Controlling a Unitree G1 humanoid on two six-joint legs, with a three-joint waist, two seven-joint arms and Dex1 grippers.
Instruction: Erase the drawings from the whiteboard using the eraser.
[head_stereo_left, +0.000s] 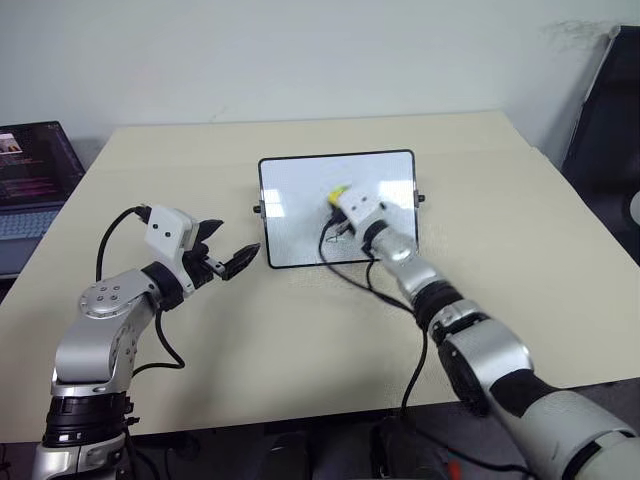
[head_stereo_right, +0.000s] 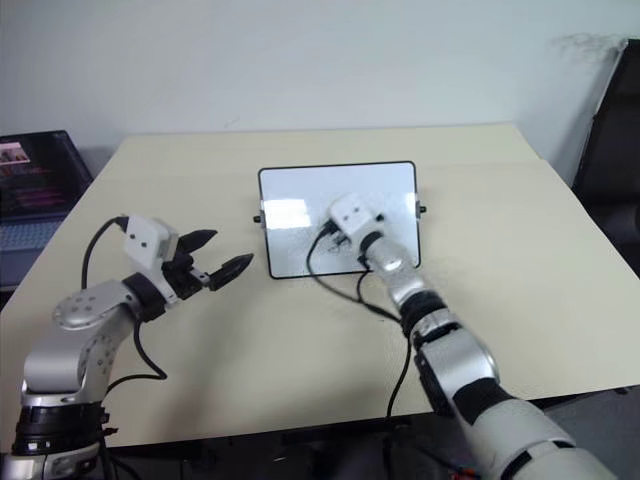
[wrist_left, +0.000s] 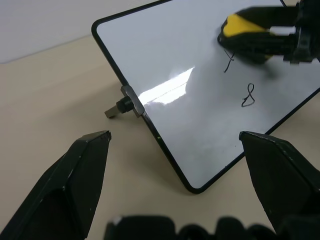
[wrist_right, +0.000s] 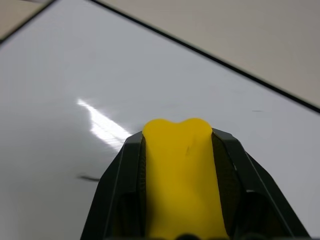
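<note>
The whiteboard (head_stereo_left: 300, 215) stands propped on the beige table, with a small black knob (wrist_left: 120, 106) on its short side. My right gripper (head_stereo_left: 338, 203) is shut on the yellow eraser (head_stereo_left: 340, 189) and holds it against the board's middle. In the right wrist view the eraser (wrist_right: 180, 170) sits between the two black fingers (wrist_right: 122, 170). Of the drawings, a small loop (wrist_left: 248, 95) and a thin stroke (wrist_left: 228, 62) lie just beside the eraser (wrist_left: 245, 27). My left gripper (head_stereo_left: 235, 240) hovers open and holds nothing, just left of the board's lower left corner.
A laptop (head_stereo_left: 30, 180) with a dark screen sits past the table's left edge. A black chair (head_stereo_left: 610, 110) stands at the far right. Cables (head_stereo_left: 345, 265) from my right arm trail over the table in front of the board.
</note>
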